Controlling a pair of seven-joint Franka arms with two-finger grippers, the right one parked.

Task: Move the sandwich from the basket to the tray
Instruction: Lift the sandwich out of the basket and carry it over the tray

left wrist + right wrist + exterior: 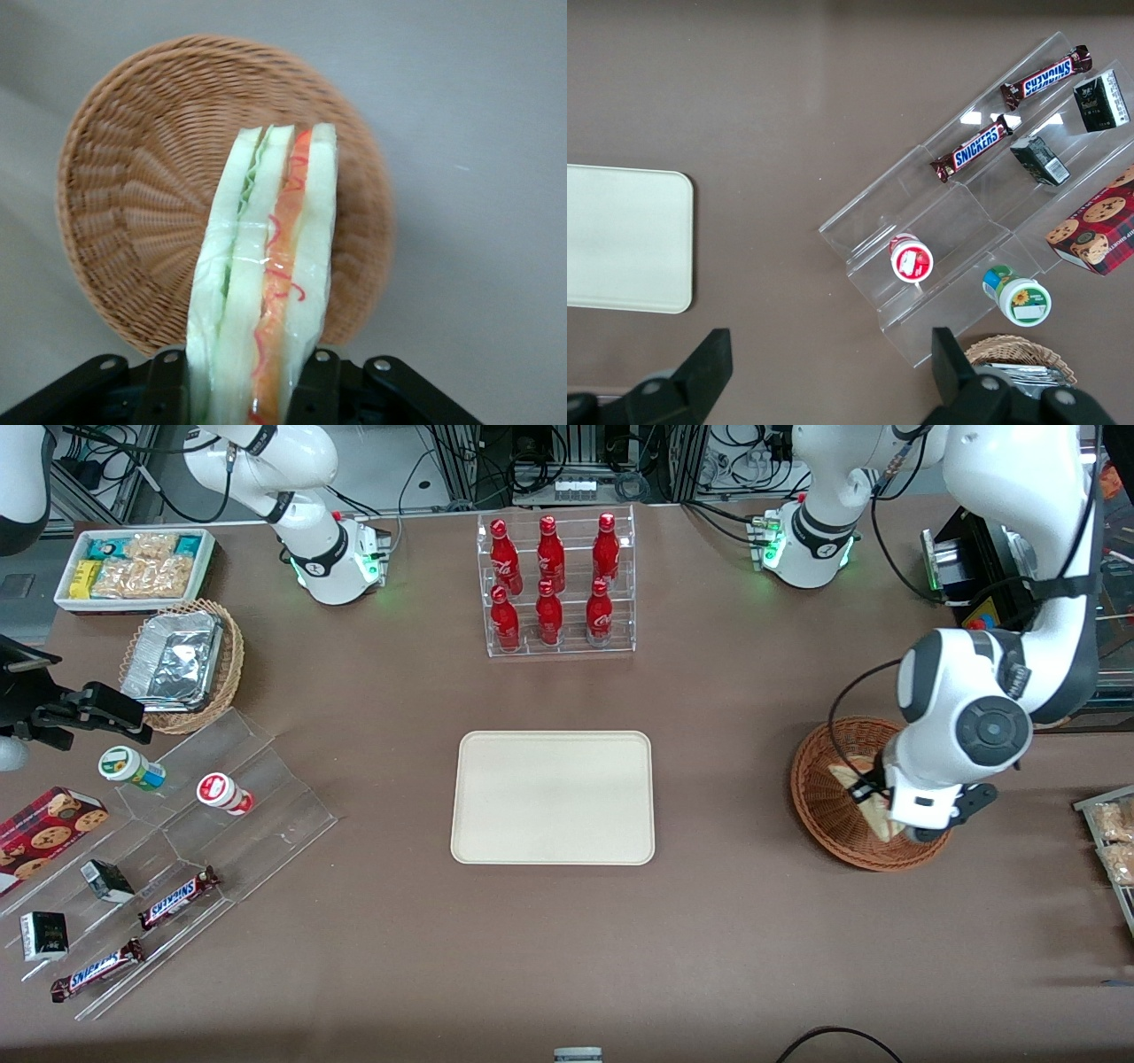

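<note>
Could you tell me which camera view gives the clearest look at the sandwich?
The left wrist view: the sandwich fills it, filling edge showing, clamped in the gripper above the basket. The front view shows only a pale sliver beside the arm; the right wrist view shows none of it.

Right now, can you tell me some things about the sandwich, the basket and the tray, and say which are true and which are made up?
1. The end effector is shut on the sandwich. True.
2. The sandwich is lying on the tray. False: nothing lies on the tray; the sandwich is held above the basket.
3. The sandwich has orange and green filling between pale bread. True.
4. The basket stands toward the parked arm's end of the table. False: it stands toward the working arm's end, beside the tray.
5. The red bottles stand in a clear rack farther from the front camera than the tray. True.
</note>
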